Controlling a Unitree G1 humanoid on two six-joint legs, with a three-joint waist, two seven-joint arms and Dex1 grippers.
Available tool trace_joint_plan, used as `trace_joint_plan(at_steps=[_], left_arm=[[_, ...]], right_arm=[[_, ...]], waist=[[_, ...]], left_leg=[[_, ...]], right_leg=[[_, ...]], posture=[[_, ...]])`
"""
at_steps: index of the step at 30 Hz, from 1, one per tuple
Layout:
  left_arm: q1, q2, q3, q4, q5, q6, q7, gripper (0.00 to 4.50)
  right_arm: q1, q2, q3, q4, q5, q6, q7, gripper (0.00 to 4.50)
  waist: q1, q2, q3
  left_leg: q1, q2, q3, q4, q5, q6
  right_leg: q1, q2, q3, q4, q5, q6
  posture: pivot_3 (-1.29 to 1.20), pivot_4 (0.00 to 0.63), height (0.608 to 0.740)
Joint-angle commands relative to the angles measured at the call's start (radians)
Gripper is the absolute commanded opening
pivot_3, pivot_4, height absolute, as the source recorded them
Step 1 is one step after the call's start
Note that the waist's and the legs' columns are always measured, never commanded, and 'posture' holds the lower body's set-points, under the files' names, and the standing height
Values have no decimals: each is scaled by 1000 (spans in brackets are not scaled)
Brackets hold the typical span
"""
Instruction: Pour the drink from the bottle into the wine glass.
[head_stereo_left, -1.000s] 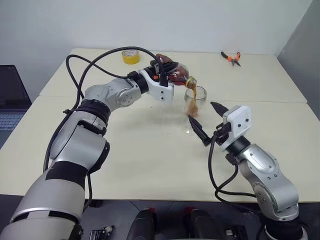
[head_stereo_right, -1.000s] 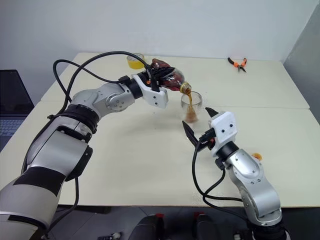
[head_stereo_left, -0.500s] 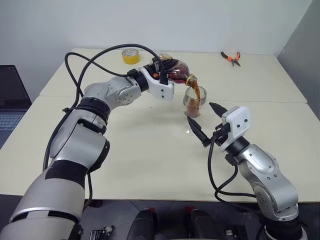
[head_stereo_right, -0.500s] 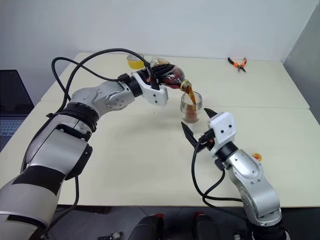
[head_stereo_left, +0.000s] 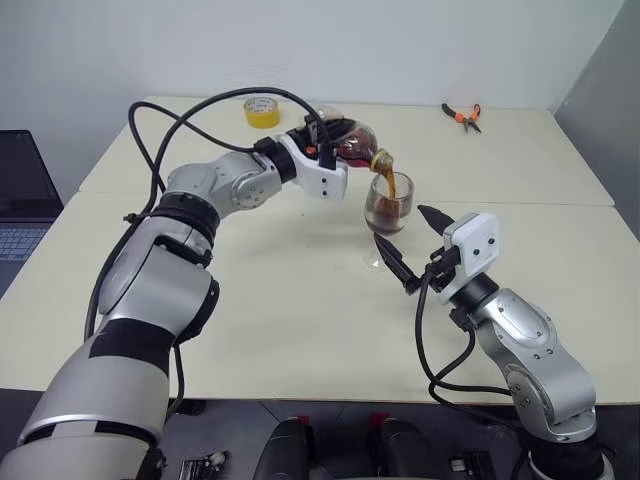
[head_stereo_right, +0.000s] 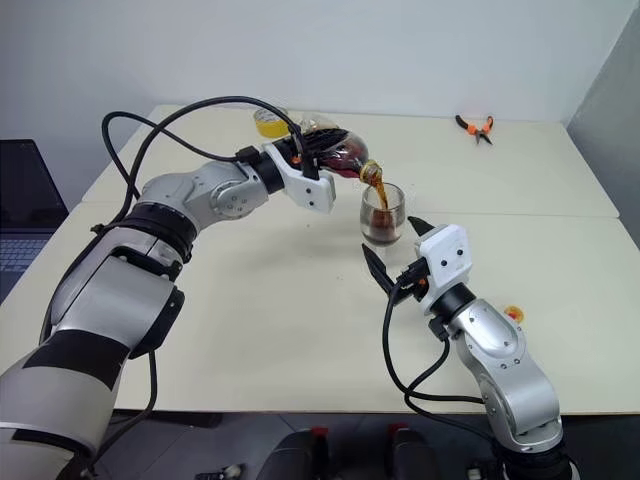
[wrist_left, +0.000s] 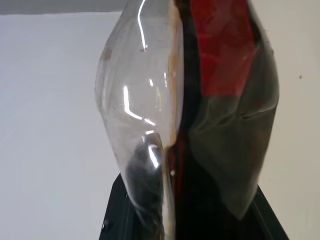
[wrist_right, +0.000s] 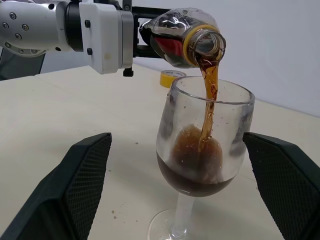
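**Pour under way — bottle tipped over glass**

- Left gripper (head_stereo_left: 325, 140): clenched on the bottle (head_stereo_left: 352, 145), holding it raised and tipped, open mouth angled down over the glass rim.
- Bottle: clear plastic with a red label, partly filled; no cap on the mouth, a yellow ring at the neck.
- Drink (wrist_right: 209, 100): dark brown stream falling from the bottle mouth into the bowl, where a foamy dark pool covers the bottom part.
- Wine glass (head_stereo_left: 388, 205): upright on the table (head_stereo_left: 300, 300), near centre, at about 11 o'clock from the right gripper.
- Right gripper (head_stereo_left: 412, 248): released, fingers spread wide either side of the glass — not touching it, holding nothing.
- Yellow tape roll (head_stereo_left: 262, 113): far table edge, 11 o'clock from the glass.
- Orange-handled pliers (head_stereo_left: 463, 116): far side, 1 o'clock from the glass.
- Laptop (head_stereo_left: 22, 210): 9 o'clock, off the table's edge.
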Motion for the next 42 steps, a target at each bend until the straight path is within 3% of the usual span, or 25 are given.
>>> trace_joint_plan(at_steps=[1, 24, 30, 39, 42], left_arm=[[-44, 18, 9, -6, -12, 6, 27, 738], [-27, 14, 32, 0, -49, 3, -7, 738], [9, -23, 98, -11, -170, -27, -127, 738], [56, -35, 127, -47, -242, -54, -213, 738], [87, -57, 186, -50, -337, -40, -287, 738]], right_arm=[[-3, 3, -2, -39, 1, -3, 1, 4500], [-5, 6, 4, -40, 5, -2, 7, 4500], [-6, 8, 7, -38, 7, -5, 10, 4500], [-16, 2, 15, -34, -3, -24, 22, 4500], [-18, -5, 29, -37, -28, -64, 33, 4500]], waist=[[0, 0, 0], [0, 0, 0], [-1, 0, 0], [-1, 0, 0], [-1, 0, 0]], left_leg=[[0, 0, 0, 0, 0, 0], [0, 0, 0, 1, 0, 0], [0, 0, 0, 2, 0, 0], [0, 0, 0, 3, 0, 0], [-1, 0, 0, 4, 0, 0]], right_leg=[[0, 0, 0, 0, 0, 0], [0, 0, 0, 1, 0, 0], [0, 0, 0, 1, 0, 0], [0, 0, 0, 2, 0, 0], [0, 0, 0, 2, 0, 0]], posture=[[0, 150, 740], [0, 150, 740], [0, 150, 740], [0, 150, 740], [0, 150, 740]])
